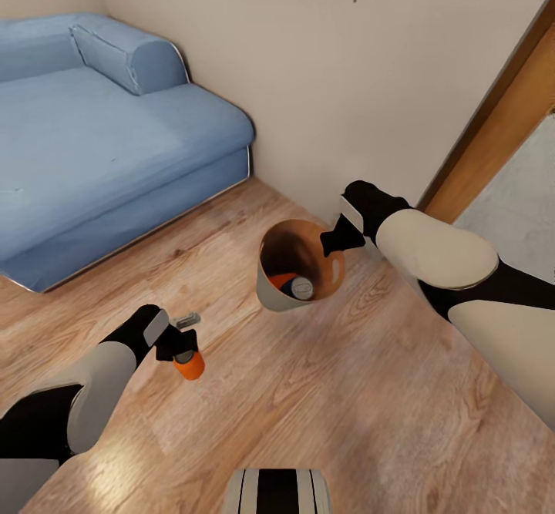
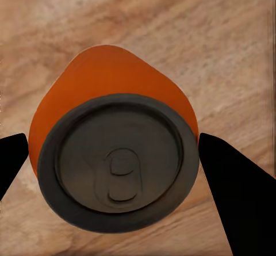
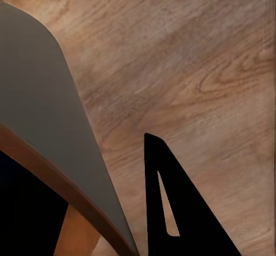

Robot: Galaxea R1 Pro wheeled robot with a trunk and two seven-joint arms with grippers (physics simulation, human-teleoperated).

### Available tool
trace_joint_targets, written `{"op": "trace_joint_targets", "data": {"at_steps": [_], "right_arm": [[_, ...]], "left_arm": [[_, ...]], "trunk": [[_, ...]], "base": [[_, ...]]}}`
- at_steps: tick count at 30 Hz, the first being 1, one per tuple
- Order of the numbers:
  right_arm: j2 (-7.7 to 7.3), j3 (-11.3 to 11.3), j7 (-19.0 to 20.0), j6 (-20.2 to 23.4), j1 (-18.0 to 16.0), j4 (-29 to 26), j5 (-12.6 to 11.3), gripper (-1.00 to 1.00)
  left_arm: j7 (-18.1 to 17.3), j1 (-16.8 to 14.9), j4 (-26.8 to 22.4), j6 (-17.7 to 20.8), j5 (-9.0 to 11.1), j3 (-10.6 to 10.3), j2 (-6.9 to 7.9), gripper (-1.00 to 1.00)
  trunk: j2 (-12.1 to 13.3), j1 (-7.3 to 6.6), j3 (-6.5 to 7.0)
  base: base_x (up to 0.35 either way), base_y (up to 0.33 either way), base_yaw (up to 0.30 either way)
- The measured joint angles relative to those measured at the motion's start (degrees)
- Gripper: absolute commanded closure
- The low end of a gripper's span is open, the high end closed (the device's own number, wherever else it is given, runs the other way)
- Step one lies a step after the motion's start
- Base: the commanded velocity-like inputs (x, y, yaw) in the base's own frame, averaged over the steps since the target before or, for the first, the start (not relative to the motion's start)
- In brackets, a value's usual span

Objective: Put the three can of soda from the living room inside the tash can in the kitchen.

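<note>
The tash can (image 1: 270, 295), a grey-beige bin with an orange-brown inside, hangs tilted over the wood floor. My right gripper (image 1: 337, 240) is shut on its far rim. Inside the bin lie an orange can of soda (image 1: 282, 278) and a dark blue one with a silvery top (image 1: 301, 288). The right wrist view shows the bin's wall (image 3: 52, 118) beside one black finger (image 3: 184, 210). My left gripper (image 1: 179, 342) is shut on another orange can of soda (image 1: 190, 365), low over the floor to the bin's left. In the left wrist view that can (image 2: 115, 152) sits between the fingers (image 2: 241, 193).
A blue sofa (image 1: 100, 144) fills the left side against a beige wall (image 1: 324, 75). A wood door frame (image 1: 501, 113) rises at the right. Wood floor (image 1: 347, 391) spreads around the bin, and my base (image 1: 277, 491) shows at the bottom edge.
</note>
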Motion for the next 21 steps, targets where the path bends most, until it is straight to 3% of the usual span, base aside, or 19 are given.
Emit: {"op": "trace_joint_targets", "data": {"at_steps": [8,14,20,21], "right_arm": [[0.04,0.15,0.06,0.01,0.75,0.14,-0.15,1.0],[0.03,0.37,0.21,0.0,2.55,0.12,0.24,1.0],[-0.09,-0.05,0.61,-0.58,5.32,0.02,-0.23,1.0],[-0.32,-1.32,0.66,-2.86,7.18,-0.31,0.06,1.0]], "left_arm": [[-0.48,-0.01,-0.32,0.06,0.08,0.01,-0.01,1.0],[-0.87,0.19,-6.33,0.52,0.19,0.0,0.06,1.0],[-1.61,6.43,-24.05,4.36,0.45,0.0,0.14,1.0],[-1.68,8.8,-31.64,8.2,0.3,0.0,0.15,1.0]], "trunk": [[0.11,-0.2,1.77],[0.19,-0.36,3.1],[0.27,-0.51,4.43],[0.28,-0.53,4.65]], "base": [[0.0,0.0,0.0],[0.0,0.0,0.0],[0.0,0.0,0.0],[0.0,0.0,0.0]]}}
